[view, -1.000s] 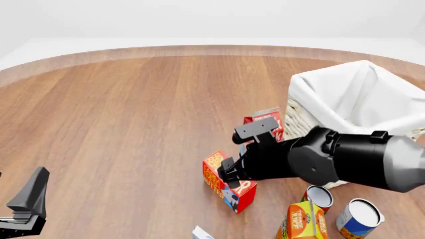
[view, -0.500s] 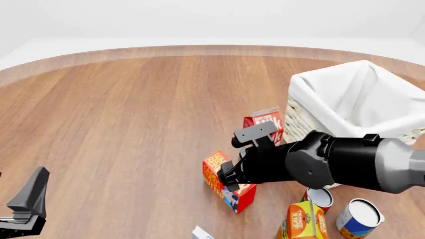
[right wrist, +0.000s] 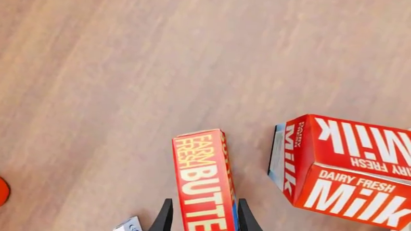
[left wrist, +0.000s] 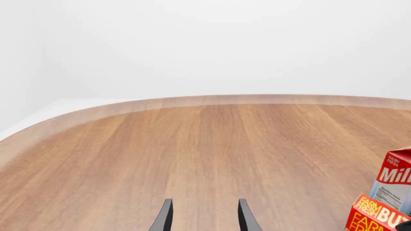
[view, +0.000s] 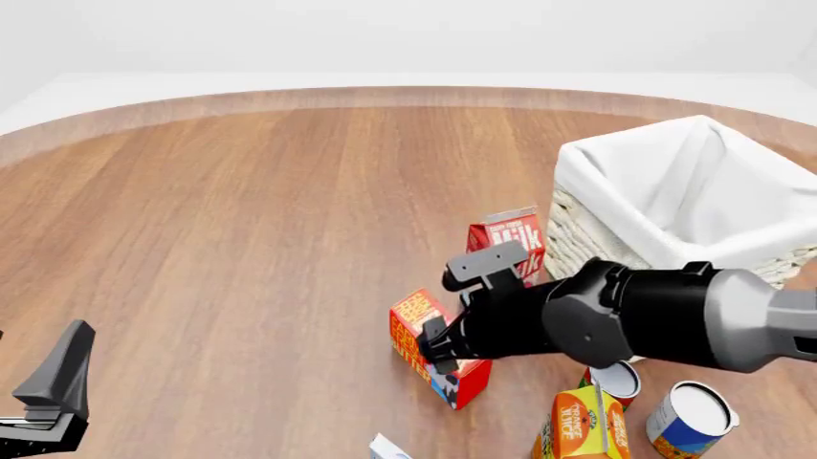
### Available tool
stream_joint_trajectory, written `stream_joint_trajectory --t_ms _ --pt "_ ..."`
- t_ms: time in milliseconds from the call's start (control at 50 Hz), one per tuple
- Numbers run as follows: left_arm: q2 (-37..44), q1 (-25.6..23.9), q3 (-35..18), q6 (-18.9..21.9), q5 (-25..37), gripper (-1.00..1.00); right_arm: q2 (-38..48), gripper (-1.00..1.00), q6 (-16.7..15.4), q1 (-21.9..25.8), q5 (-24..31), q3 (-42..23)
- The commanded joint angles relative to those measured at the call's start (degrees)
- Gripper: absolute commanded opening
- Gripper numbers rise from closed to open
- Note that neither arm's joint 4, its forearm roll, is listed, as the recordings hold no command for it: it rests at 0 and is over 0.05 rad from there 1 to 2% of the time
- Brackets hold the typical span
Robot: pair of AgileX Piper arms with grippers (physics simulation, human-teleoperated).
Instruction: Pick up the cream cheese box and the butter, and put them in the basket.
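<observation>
left gripper [view: 52,402]: parked low at the near-left corner of the table [view: 255,220], well apart from everything; in its wrist view the fingers stand apart with only bare wood between them, nothing held.
cream cheese box [view: 389,448]: only a white-and-blue corner shows at the near edge of the front view, just in front of the butter. Looks a small, flat, light carton; low profile, so my guess is a top-down pinch across the short side.
butter [view: 441,354]: lying flat on the table, left of the milk carton and well short of the basket. Stiff cardboard, likely light, glossy print so possibly slick. Take it across the narrow faces, above mid-height.
right gripper [right wrist: 202,219]: straddling the butter, one finger on each narrow side, spread about to box width; contact not confirmable, so not clamped as far as I can see.
milk carton [view: 511,237]: upright between butter and basket, near the butter; knock risk during the lift.
basket [view: 600,229]: far right, open top, white liner; the visible part of the inside holds nothing.
cans and juice carton [view: 581,426]: cluster near-right, in front of the basket, partly under the right arm.
</observation>
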Motion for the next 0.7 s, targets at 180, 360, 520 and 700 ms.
stream_joint_trajectory --t_ms 180,360,520,700 --pt "0.0 0.0 0.0 0.0 0.0 1.00 0.4 1.00 0.0 0.0 -0.5 1.0" --pt "0.0 0.0 0.0 0.0 0.0 1.00 1.7 1.00 0.2 0.1 -1.8 1.3" --pt "0.0 0.0 0.0 0.0 0.0 1.00 2.5 1.00 0.5 0.4 -2.4 1.2" --pt "0.0 0.0 0.0 0.0 0.0 1.00 3.5 1.00 0.8 0.5 -3.5 1.4"
